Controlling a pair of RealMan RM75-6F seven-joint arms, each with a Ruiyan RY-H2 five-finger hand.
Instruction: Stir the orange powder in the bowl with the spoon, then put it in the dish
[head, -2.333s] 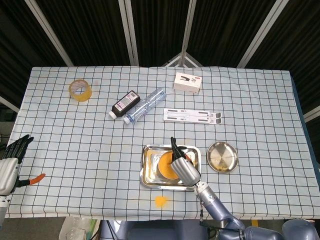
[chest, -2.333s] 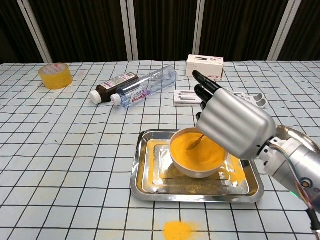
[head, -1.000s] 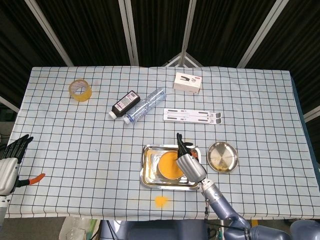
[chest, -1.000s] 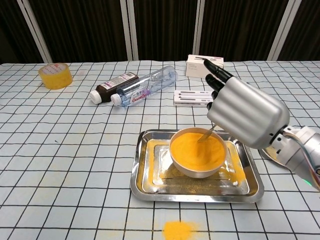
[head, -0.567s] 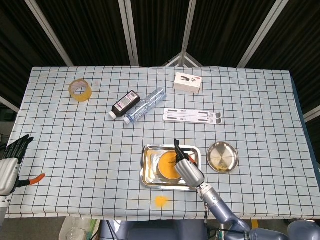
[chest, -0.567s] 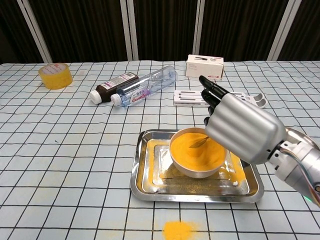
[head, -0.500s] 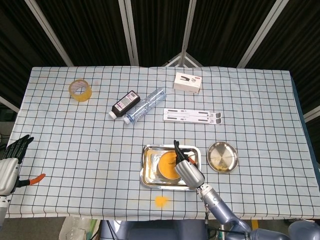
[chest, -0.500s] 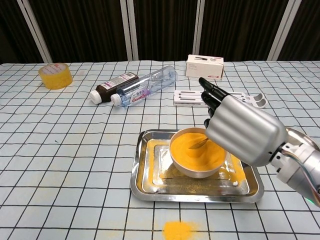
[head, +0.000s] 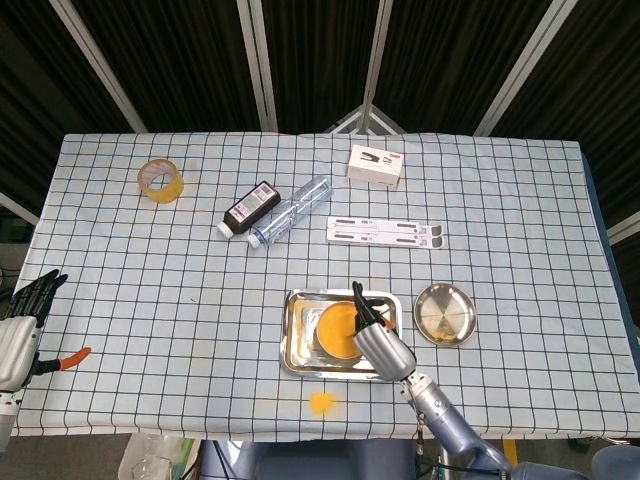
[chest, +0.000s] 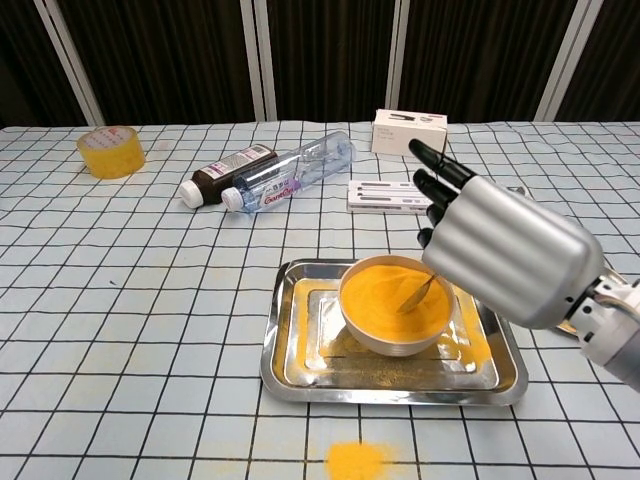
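A white bowl (chest: 392, 308) heaped with orange powder (head: 334, 325) stands in a steel tray (chest: 300, 378) near the table's front edge. My right hand (chest: 508, 250) hovers over the bowl's right side and holds a spoon (chest: 416, 292), whose tip is dug into the powder at the right of the bowl. In the head view the right hand (head: 378, 343) covers the bowl's right rim. The round steel dish (head: 445, 313) sits just right of the tray, with some orange powder in it. My left hand (head: 20, 323) hovers at the table's far left edge with its fingers apart and nothing in them.
Spilled orange powder (chest: 355, 459) lies in front of the tray, and more dusts the tray floor. At the back are a tape roll (head: 160, 179), a dark bottle (head: 249, 209), a clear bottle (head: 290, 210), a white box (head: 375, 165) and a flat white pack (head: 385, 233). The left hand's thumb has an orange tip.
My right hand has swung the spoon around through the powder, ending at the bowl's right side, a little further right than half a second ago. The left hand has not moved.
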